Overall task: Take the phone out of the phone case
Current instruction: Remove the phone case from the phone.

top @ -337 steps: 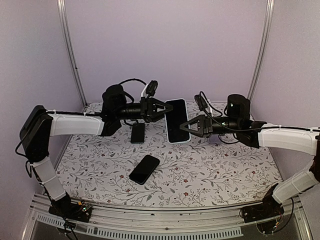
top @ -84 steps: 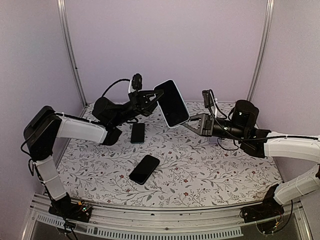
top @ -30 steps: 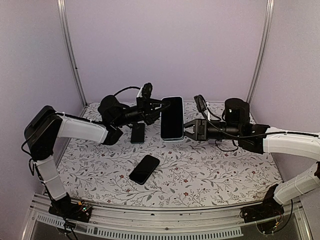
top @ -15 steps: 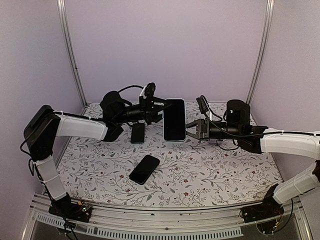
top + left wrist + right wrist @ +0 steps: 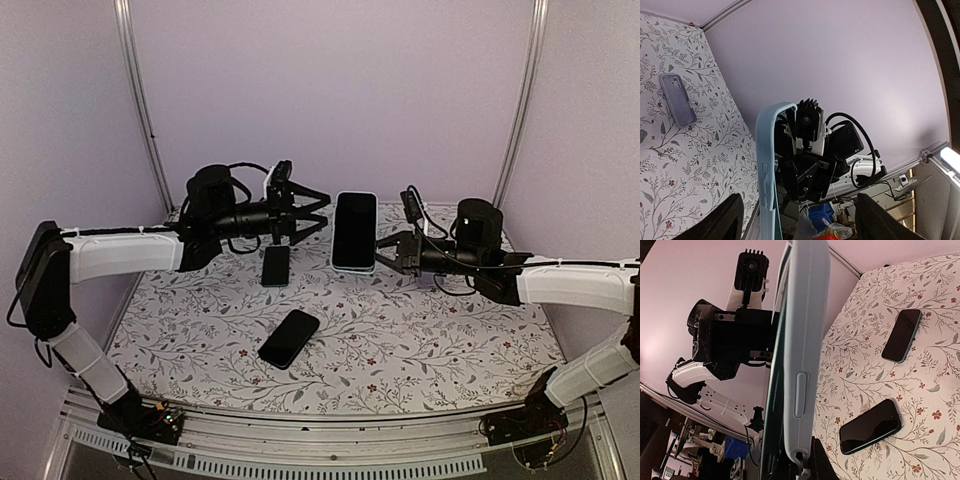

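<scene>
The right claw (image 5: 383,251) is clamped on one long edge of the phone case (image 5: 802,330), holding it upright in the air above the tabletop (image 5: 450,340). From its own wrist view the pale blue side wall with its button strip runs straight up out of the grip. The phone (image 5: 354,230) sits in that shell, dark screen ringed all round by the light rim, and its lower end is already lifted partly out, but the separation itself is not yet done. On the far side of the case from the right claw, the left claw (image 5: 322,212) stands wide apart with its fingers (image 5: 722,220) splayed. It is aimed at the case's opposite edge but is just clear of it and touches nothing. Below and beyond the left claw, a blue-edged phone (image 5: 275,266) lies flat on the tabletop, and nearer the arm bases lies a dark phone (image 5: 288,338); neither is touched. By my judgement the lift and the presenting of the case are done. What is left is the rest of the extraction: a second hold on the rim or a corner, flexing the shell back, and easing the handset free.
</scene>
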